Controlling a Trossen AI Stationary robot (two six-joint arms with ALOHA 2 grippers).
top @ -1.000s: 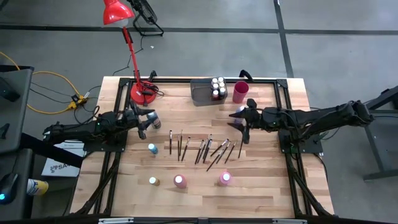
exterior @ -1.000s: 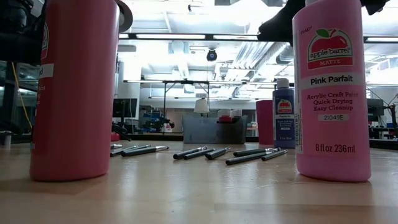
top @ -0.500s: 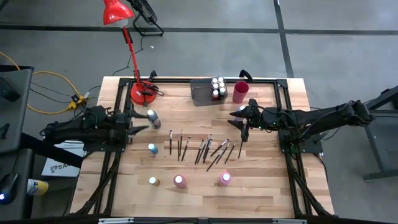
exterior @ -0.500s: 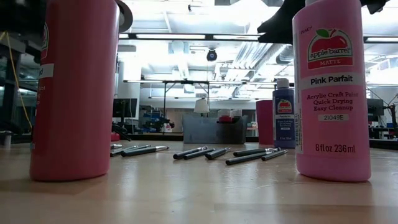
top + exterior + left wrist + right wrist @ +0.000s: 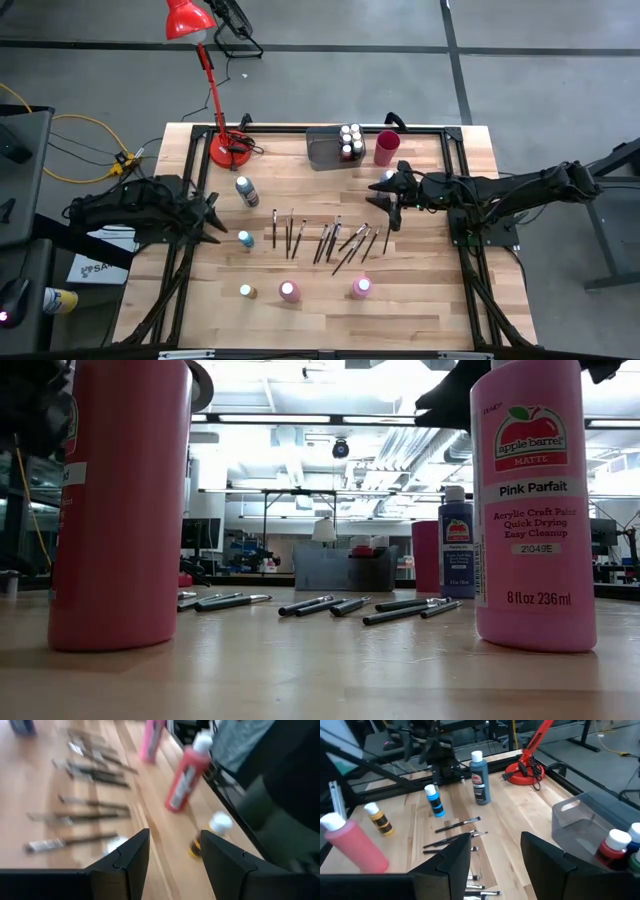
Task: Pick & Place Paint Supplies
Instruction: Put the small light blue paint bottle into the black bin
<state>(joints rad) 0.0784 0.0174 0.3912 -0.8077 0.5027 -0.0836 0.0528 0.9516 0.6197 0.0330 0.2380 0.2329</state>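
A dark teal bottle point(image 5: 243, 190) with a white cap stands upright on its base right of my open left gripper point(image 5: 207, 215), which hovers at the table's left edge. A small blue bottle point(image 5: 245, 238), a yellow one point(image 5: 246, 290) and two pink ones point(image 5: 289, 291) point(image 5: 361, 288) stand nearer the front. Several dark-handled brushes point(image 5: 330, 238) lie flat mid-table. My open right gripper point(image 5: 392, 198) hovers above the brushes' right end and holds nothing. In the right wrist view the teal bottle point(image 5: 480, 777) and the brushes point(image 5: 455, 832) lie ahead of the open fingers.
A grey bin point(image 5: 325, 150) at the far edge holds several bottles point(image 5: 350, 140), with a red cup point(image 5: 386, 147) beside it. A red desk lamp's base point(image 5: 228, 148) sits at the far left. Bare wood lies along the near edge and the table's right side.
My left gripper has drawn back from the dark teal bottle toward the table's left and near edges. The bottle still stands upright by itself on the table.
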